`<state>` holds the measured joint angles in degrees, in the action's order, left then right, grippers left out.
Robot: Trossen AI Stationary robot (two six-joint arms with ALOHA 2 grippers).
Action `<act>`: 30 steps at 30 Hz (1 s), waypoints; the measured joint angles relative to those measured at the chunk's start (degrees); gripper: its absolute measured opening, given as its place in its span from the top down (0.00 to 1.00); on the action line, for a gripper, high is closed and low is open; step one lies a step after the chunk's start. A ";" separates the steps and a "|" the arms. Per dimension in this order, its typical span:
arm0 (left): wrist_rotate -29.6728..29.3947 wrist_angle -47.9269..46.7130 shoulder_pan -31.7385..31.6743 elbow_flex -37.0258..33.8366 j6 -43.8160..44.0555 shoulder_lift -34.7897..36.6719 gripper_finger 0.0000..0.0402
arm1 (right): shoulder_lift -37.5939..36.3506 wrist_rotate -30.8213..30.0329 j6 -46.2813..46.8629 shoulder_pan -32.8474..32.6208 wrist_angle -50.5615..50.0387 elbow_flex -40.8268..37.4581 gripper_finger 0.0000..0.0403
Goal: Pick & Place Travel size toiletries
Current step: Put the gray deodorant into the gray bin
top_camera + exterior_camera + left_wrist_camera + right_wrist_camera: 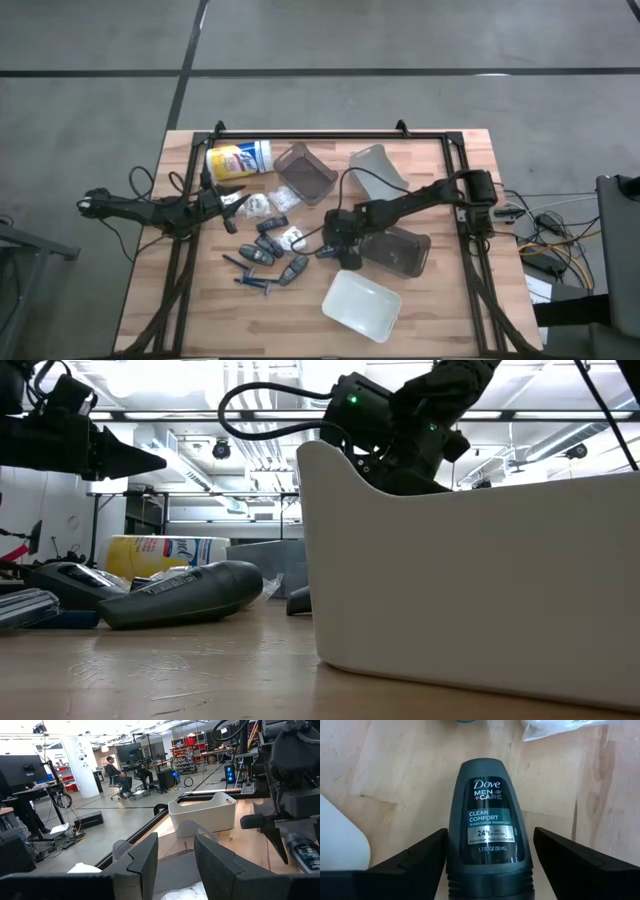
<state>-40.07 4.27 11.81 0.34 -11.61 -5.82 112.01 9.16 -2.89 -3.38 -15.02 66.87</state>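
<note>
Your right gripper straddles one dark deodorant roll-on, jaws wide. Your left gripper, jaws parted, hovers over the worktop. Four bins: two white, two smoky.

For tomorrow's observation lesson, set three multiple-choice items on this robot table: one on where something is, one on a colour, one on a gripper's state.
1. Where does the canister with the yellow label lie?
A. near the table's far left corner
B. inside a white bin
C. at the near right edge

2. What colour is the deodorant stick between the right gripper's fingers?
A. bright red
B. dark grey
C. white

3. How does the right gripper stand?
A. shut on a white packet
B. out of view
C. open, fingers on either side of the deodorant stick

Answers:
1 A: the high view shows it beside the left gripper, away from both white bins.
2 B: the right wrist view shows a dark grey body.
3 C: bare wood shows between each finger and the stick.
</note>
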 joint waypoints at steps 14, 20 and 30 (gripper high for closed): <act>0.00 0.00 0.00 0.00 -0.01 0.00 0.67 | -0.31 -0.14 -1.65 0.03 -5.17 0.45 0.49; 0.00 0.00 0.00 0.00 0.01 0.00 0.67 | -0.61 -0.12 -6.06 0.14 -11.62 2.43 0.47; 0.00 -0.02 0.00 0.00 0.01 -0.01 0.67 | -5.66 0.13 -9.82 2.95 -15.88 2.47 0.49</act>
<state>-40.07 4.26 11.81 0.34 -11.60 -5.84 106.36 9.29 -12.72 -0.43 -30.90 69.34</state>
